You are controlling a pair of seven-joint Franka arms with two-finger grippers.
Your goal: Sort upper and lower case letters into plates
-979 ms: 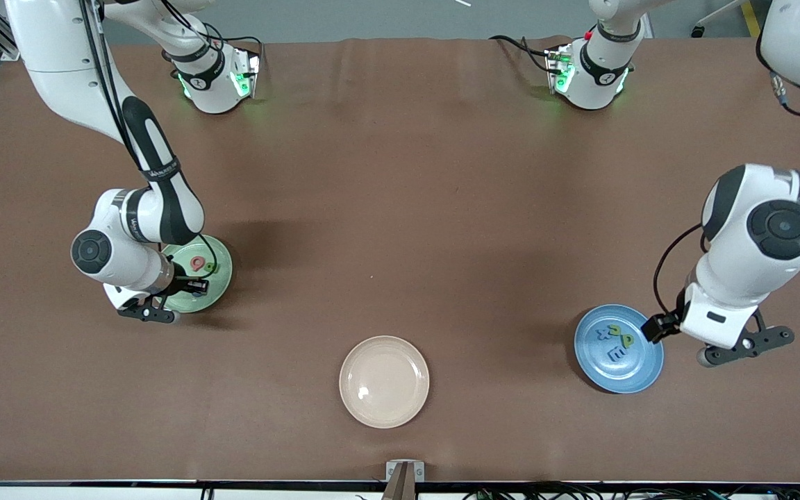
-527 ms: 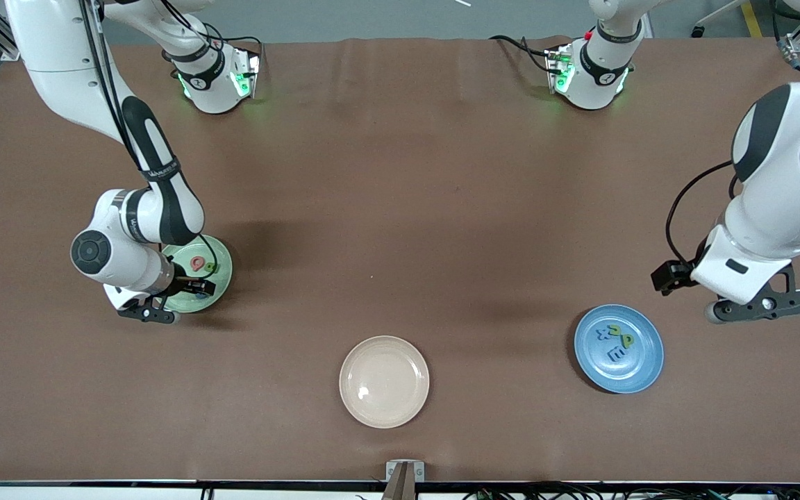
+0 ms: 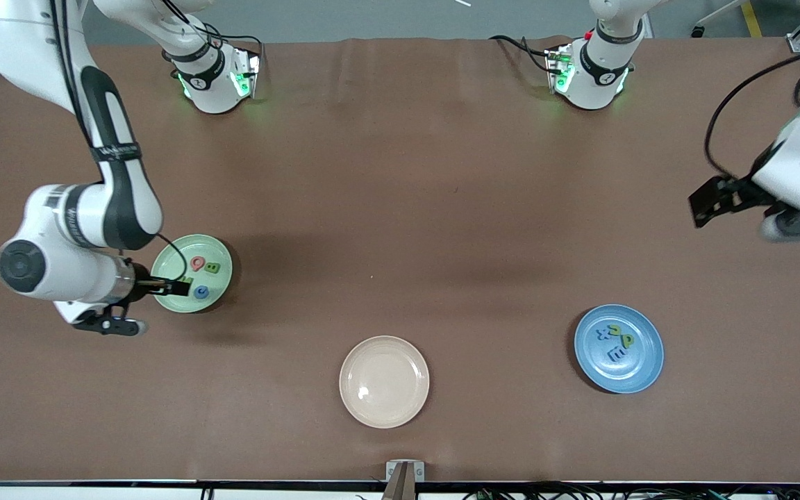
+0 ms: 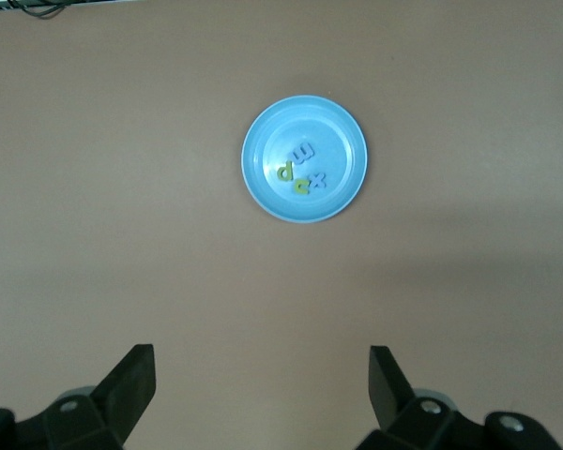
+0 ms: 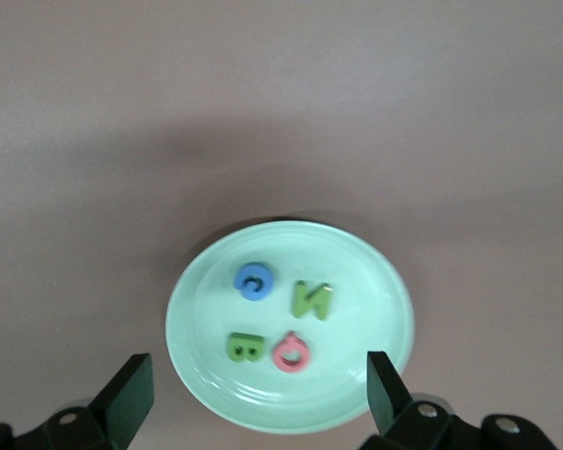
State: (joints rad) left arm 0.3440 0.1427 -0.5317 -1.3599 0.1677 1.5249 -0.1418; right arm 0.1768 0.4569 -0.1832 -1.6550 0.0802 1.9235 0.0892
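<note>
Since a second ago, when it hung low at the rim of the blue plate (image 3: 619, 348), the left gripper (image 3: 799, 226) has risen and pulled away toward the left arm's end of the table, and now sits over bare brown table (image 3: 400, 208) well apart from that plate; its fingers (image 4: 131, 375) are spread wide with nothing between them. The right gripper (image 3: 105, 323) has drawn partly back off the pale green plate (image 3: 192, 273) toward the right arm's end, uncovering more of the letters there; its fingers (image 5: 131, 384) also stand wide apart and empty. On the green plate lie a red Q (image 5: 291, 352), a green B (image 5: 245, 347), a green N (image 5: 312, 299) and a blue G (image 5: 253, 279), none touching. On the blue plate a blue E (image 4: 305, 153), a green p (image 4: 284, 172), a green u (image 4: 302, 186) and a blue x (image 4: 317, 180) sit clustered together. A cream plate (image 3: 384, 381) lies empty between the two, nearer the front camera. Of the two coloured plates, only the blue one is now unobstructed by either arm.
</note>
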